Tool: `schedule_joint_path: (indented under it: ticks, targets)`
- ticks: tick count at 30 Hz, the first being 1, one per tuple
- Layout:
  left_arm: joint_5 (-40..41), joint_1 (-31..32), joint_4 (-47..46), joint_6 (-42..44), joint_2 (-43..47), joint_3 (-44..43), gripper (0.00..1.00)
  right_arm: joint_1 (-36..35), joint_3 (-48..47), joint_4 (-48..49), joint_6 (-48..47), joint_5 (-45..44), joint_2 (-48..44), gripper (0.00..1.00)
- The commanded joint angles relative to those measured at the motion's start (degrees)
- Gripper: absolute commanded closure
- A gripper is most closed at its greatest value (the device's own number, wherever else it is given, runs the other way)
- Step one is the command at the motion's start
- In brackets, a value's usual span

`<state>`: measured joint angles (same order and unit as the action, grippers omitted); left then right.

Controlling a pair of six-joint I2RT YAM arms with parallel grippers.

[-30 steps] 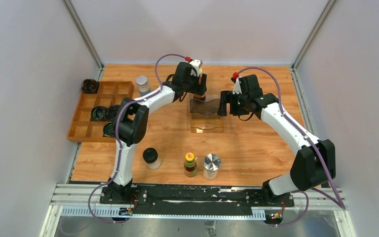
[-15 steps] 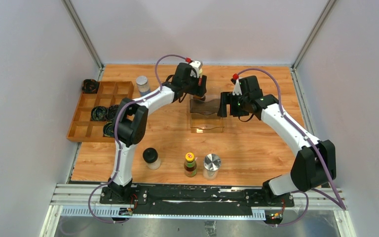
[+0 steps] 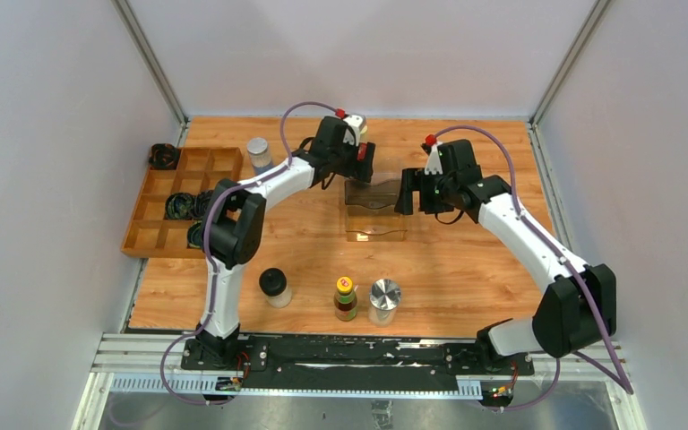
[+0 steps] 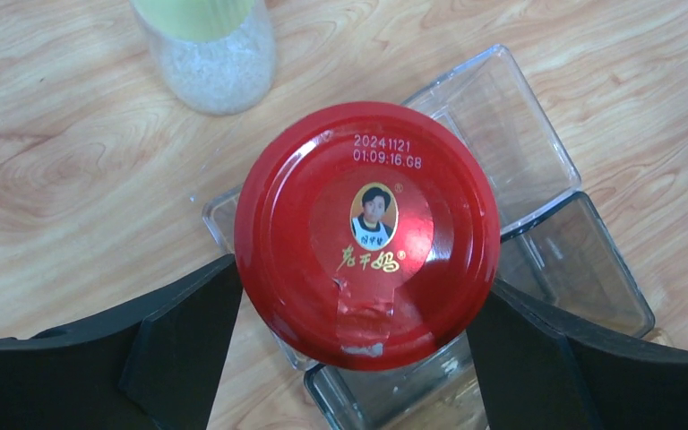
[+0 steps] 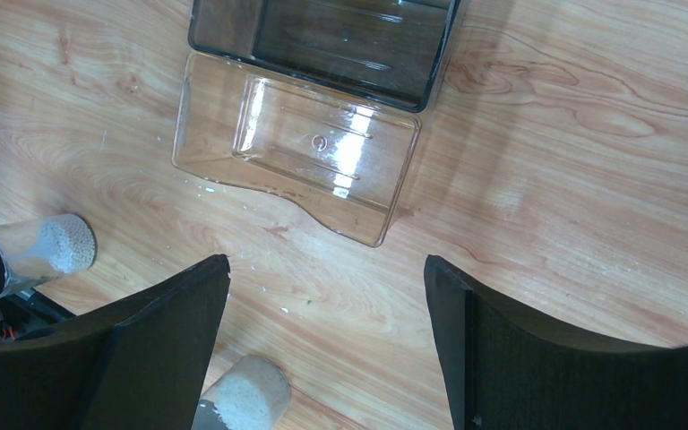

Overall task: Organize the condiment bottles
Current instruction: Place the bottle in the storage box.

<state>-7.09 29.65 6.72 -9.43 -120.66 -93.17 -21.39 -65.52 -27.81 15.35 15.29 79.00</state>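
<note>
Left wrist view shows left hand (image 4: 354,349) opening around red-lidded jar (image 4: 367,233), obscured overhead

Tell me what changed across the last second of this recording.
Very little changed. The left end effector, now opening around the red-lidded dark jar, shifted slightly over the clear plastic tiered holder, and its elbow drifted left. The right arm's elbow swung outward; the open right end effector stayed beside the holder. The black-capped jar, yellow-capped brown sauce bottle and silver-lidded jar did not move.
</note>
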Motion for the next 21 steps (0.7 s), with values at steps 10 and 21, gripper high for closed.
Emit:
schedule_joint_path:
  ticks: [10,21]
  targets:
    - [-0.03,0.80,3.45,0.73,6.72,2.59,0.04,-0.61,2.53,-0.64,1.17,1.72,-5.25,0.14]
    - [1.78,1.11,4.61,0.29,14.40,8.16,0.04,-0.67,3.27,-1.44,2.35,2.62,-8.26,0.14]
